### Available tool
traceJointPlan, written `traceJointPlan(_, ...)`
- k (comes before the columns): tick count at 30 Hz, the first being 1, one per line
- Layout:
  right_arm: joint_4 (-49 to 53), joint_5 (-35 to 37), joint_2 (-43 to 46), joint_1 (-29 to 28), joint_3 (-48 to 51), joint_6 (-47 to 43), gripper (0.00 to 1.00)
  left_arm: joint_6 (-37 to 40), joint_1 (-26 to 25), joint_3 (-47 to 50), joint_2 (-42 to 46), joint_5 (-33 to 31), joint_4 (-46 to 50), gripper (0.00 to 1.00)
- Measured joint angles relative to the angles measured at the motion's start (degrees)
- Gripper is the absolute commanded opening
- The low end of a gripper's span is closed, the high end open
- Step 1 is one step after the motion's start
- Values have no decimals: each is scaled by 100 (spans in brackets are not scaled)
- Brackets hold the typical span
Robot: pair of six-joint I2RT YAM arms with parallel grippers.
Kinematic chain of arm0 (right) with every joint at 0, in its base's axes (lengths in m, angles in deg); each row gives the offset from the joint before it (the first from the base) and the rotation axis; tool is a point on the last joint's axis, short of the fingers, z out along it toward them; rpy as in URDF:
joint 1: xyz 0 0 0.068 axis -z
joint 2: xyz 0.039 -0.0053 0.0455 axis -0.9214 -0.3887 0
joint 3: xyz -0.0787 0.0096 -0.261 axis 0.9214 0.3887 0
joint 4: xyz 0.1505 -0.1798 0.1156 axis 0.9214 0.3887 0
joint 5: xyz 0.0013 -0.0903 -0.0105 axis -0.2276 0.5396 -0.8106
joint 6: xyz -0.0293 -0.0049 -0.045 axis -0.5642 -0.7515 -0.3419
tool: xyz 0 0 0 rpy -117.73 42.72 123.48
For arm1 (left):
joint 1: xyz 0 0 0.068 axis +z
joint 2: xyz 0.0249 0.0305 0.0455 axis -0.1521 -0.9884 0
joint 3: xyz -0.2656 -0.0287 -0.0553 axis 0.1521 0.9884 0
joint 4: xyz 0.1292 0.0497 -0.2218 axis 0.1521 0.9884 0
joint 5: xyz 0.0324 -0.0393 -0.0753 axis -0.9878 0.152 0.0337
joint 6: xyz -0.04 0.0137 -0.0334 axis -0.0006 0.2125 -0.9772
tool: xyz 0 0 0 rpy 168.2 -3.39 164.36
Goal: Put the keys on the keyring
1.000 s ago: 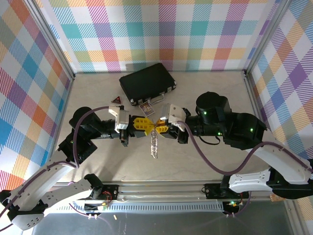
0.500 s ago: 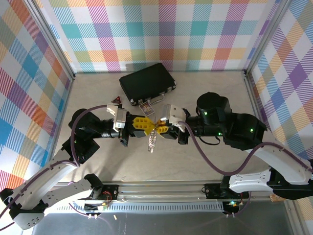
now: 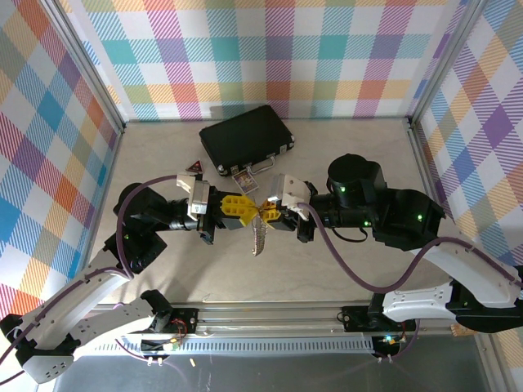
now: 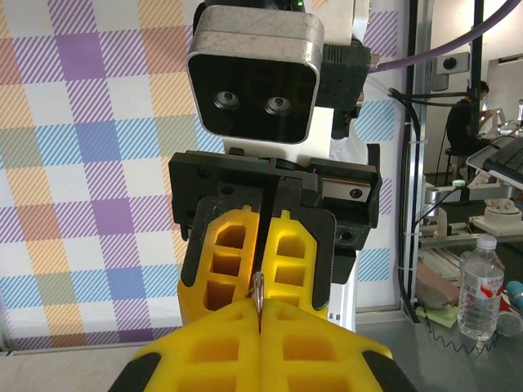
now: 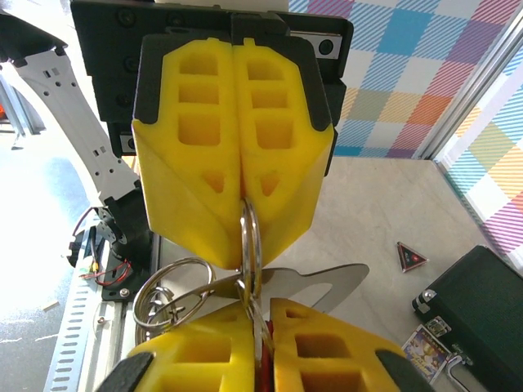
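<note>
My two claws met tip to tip over the middle of the table (image 3: 212, 273), well in from every edge. My left claw (image 3: 250, 211) was pressed together, its yellow fingers (image 5: 176, 196) pinching the keyring (image 5: 251, 249) edge-on. From my right wrist I saw the silver loop run straight out of the seam between them. My right claw (image 3: 264, 215) faced it, still slightly open. The same loop went down into its gap, where a sliver of red showed beside the metal.

The key (image 5: 335, 282) lay there too, its flat silver blade sticking out sideways just above my right fingers (image 5: 327, 351). I took my right claw to be closing on it at the red end, though any contact was hidden. Further wire loops (image 5: 181, 262) hung off the ring on the other side.

From above, a silver length (image 3: 259, 237) dangled below the meeting fingertips, too blurred to tell chain from key. The black case (image 3: 247, 139) sat by the far edge, near its middle. A dark red triangular badge (image 3: 194, 167) and a small picture card (image 3: 243, 180) lay just in front of it.
</note>
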Motion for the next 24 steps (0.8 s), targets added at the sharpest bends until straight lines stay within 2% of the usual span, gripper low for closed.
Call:
traceJointPlan(12, 46, 2, -22, 0, 0, 52, 8, -131, 0, 81, 7, 13, -223, 0)
traceJointPlan(21, 85, 4, -50, 2, 0, 140, 30, -149, 0, 81, 11, 26, -306, 0)
traceJointPlan(24, 83, 2, -24, 0, 0, 173, 32, -151, 0, 81, 11, 26, -308, 0)
